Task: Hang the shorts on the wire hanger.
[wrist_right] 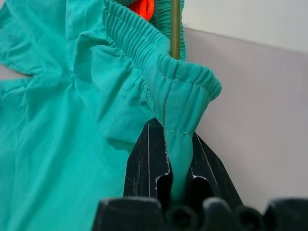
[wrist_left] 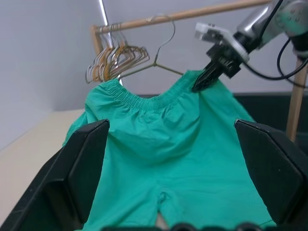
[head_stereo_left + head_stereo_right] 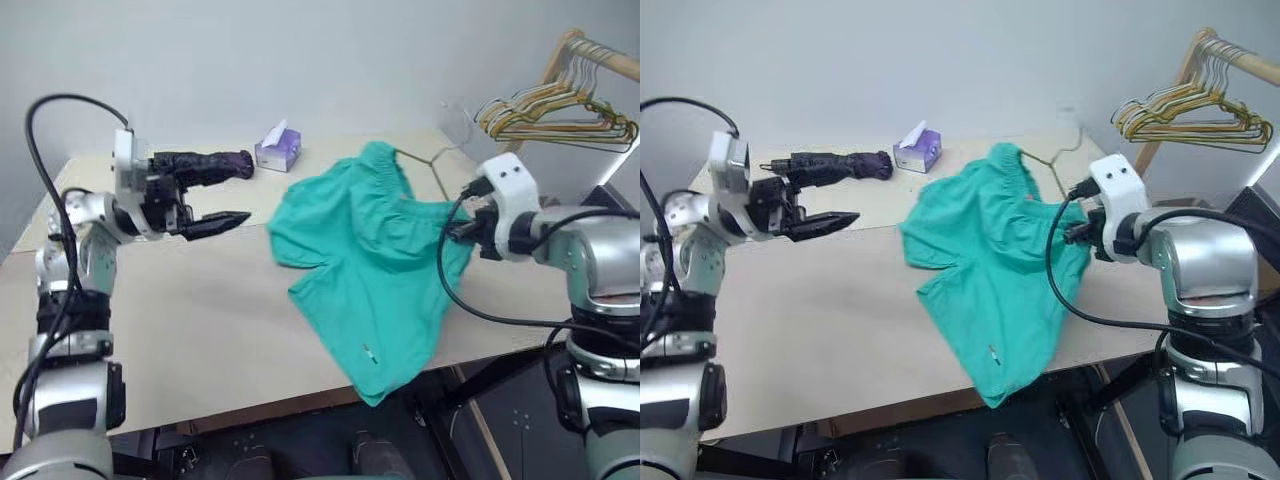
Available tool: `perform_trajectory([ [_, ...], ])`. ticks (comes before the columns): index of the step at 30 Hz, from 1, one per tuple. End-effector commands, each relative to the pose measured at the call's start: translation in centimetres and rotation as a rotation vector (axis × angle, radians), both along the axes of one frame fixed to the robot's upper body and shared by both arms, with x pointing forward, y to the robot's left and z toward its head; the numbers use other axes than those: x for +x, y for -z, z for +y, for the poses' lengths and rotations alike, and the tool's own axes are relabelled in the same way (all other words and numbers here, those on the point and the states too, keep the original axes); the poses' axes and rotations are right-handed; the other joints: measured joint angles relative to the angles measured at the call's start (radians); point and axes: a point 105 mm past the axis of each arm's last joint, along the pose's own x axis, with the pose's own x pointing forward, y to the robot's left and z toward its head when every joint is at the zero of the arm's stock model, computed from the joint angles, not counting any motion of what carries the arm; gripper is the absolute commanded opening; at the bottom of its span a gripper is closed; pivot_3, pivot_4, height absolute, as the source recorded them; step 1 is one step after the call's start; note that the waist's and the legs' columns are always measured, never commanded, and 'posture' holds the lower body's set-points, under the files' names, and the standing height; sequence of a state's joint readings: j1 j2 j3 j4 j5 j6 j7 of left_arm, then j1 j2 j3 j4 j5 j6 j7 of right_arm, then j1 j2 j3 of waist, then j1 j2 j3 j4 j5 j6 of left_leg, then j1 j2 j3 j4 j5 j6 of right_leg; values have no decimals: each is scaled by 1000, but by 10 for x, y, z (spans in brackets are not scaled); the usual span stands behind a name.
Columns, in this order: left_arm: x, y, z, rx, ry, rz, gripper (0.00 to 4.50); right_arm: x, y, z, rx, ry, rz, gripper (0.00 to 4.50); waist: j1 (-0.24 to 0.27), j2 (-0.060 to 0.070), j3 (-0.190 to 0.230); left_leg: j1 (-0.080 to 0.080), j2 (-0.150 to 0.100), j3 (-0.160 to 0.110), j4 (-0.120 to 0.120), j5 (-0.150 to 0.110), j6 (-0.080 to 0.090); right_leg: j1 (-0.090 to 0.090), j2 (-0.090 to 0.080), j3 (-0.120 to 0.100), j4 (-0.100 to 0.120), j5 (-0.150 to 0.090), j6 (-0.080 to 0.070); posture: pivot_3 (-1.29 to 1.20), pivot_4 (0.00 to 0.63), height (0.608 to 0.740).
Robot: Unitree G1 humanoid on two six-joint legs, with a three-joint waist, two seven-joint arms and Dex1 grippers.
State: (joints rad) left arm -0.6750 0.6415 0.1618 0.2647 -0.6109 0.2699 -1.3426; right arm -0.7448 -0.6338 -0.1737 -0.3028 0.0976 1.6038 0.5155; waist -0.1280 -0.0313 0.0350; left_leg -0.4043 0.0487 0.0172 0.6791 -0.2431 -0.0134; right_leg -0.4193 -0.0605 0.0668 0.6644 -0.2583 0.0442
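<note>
One pinch of the right gripper point(image 1: 179, 159) clamps the limp, light shorts point(image 3: 375, 270) at the waistband, the surest hold, while the left gripper point(image 3: 222, 192) gapes empty.

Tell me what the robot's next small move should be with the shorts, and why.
Probably carry the shorts on their hanger off to the right with the right claw. The right claw is pinching the shorts at the waistband, and the wire hanger has its arms inside, so the shorts are likely ready to be carried off.
</note>
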Motion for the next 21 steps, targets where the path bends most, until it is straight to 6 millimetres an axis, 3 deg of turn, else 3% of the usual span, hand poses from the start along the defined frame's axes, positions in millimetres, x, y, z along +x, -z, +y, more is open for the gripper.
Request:
perform_trajectory([
  [1,-8,-16,-12,-49,7,-46,4485,1,-22,-52,17,343,-96,0,-6,0,0,1,0,0,0,0,0,0,0,0,0,0,0,-175,0,740],
  [4,-10,-19,-19,-64,16,-47,4485,-2,-26,-85,38,591,-93,0,-22,1,-1,0,0,0,-1,0,0,0,0,0,0,0,0,-180,0,740],
  [11,-21,-33,-22,-115,43,-85,4485,-3,-56,-125,133,928,-162,0,-69,5,-2,1,-1,0,-2,0,0,0,0,2,0,0,0,-172,0,740],
  [21,-28,-32,-26,-133,9,-88,4485,21,-86,-164,268,1106,-276,0,-101,15,1,16,-1,1,-11,0,0,15,0,3,-7,0,0,-142,0,740],
])
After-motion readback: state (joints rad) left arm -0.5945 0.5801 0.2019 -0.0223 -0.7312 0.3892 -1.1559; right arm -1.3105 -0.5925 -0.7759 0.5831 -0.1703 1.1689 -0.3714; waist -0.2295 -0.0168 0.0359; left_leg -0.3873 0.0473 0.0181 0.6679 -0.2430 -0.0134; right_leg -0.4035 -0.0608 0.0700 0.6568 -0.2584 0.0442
